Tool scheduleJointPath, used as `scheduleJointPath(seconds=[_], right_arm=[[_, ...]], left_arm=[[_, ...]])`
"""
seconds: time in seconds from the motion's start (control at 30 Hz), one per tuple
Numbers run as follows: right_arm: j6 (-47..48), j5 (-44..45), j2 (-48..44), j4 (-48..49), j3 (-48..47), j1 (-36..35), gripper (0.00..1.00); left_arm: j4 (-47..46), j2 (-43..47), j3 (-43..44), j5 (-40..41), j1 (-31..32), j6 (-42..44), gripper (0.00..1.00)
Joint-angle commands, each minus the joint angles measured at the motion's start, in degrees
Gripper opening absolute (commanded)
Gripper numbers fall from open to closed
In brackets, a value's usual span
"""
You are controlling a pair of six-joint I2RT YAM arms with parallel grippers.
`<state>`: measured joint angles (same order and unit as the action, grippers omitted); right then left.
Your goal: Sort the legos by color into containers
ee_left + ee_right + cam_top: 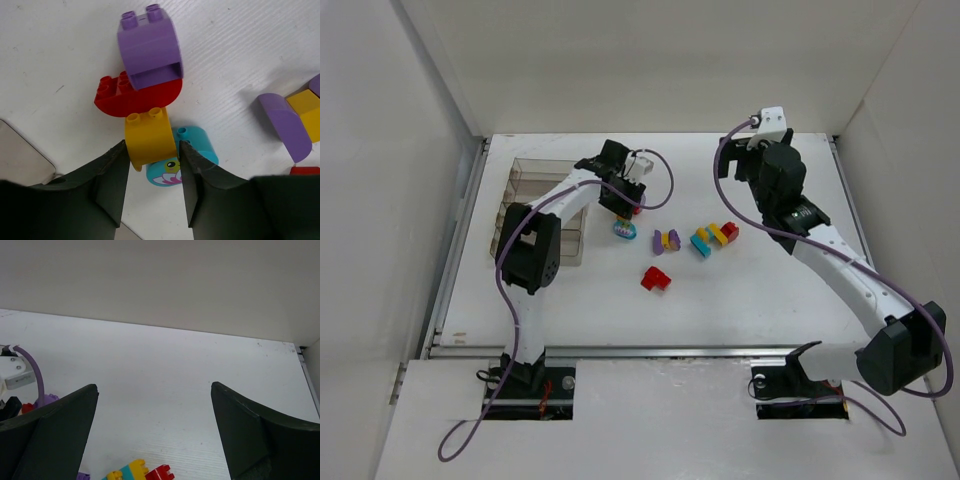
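Note:
My left gripper (620, 207) hangs over a joined cluster of legos beside the clear containers (535, 205). In the left wrist view its fingertips (151, 145) close on the sides of a yellow brick (150, 135). That brick is joined to a red brick (137, 96) and a purple brick (150, 47). A teal brick with a printed face (192, 157) lies on the table under it. My right gripper (752, 165) is raised at the back right, wide open and empty (155, 430).
A purple-and-yellow cluster (666, 241), a teal-yellow-red cluster (715, 237) and a red brick (656, 278) lie mid-table. A container corner (25, 155) shows at the left of the left wrist view. White walls enclose the table.

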<state>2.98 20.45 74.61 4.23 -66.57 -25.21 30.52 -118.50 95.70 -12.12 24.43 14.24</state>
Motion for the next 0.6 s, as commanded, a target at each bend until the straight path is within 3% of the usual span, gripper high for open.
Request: scheduleJointPath(seconds=[0.0,0.2,0.23,0.33,0.4,0.43,0.5,0.57], right_arm=[[-1.6,-0.8,-1.0,1.3,0.9,-0.9,0.99],[-2.1,-2.0,-1.5,-0.4,0.9,-0.9,0.99],[-2.1,-2.0,-1.5,-1.0,0.9,-0.9,0.99],[-2.1,-2.7,-2.0,-1.0,0.4,-0.9,0.99],[-2.1,-4.1,-2.0,-2.1,0.4,-0.9,0.99],[-2.1,-5.9,-1.3,-3.1,-0.6,-0.9,0.99],[-2.1,-18.0,1.1,-7.6,-6.2,2.3,0.99],[-5.5,-26.2,7.0,-17.4,-12.6,6.1,0.99]], left_arm=[[-0.9,-0.2,1.2,1.8,0.2,-0.1,0.38],[-1.6,-2.2,1.8,1.8,0.2,0.5,0.33],[-1.6,-2.8,2.3,1.8,0.2,0.5,0.30],[-2.1,-3.3,2.3,2.4,0.2,0.5,0.03],[-2.1,-3.3,2.8,1.8,0.2,1.0,0.00],[-2.1,-2.5,2.8,1.7,0.2,1.1,0.00],[-1.6,-0.1,2.8,1.0,0.2,1.6,0.00],[-1.6,4.2,2.0,-0.2,0.2,4.2,0.00]])
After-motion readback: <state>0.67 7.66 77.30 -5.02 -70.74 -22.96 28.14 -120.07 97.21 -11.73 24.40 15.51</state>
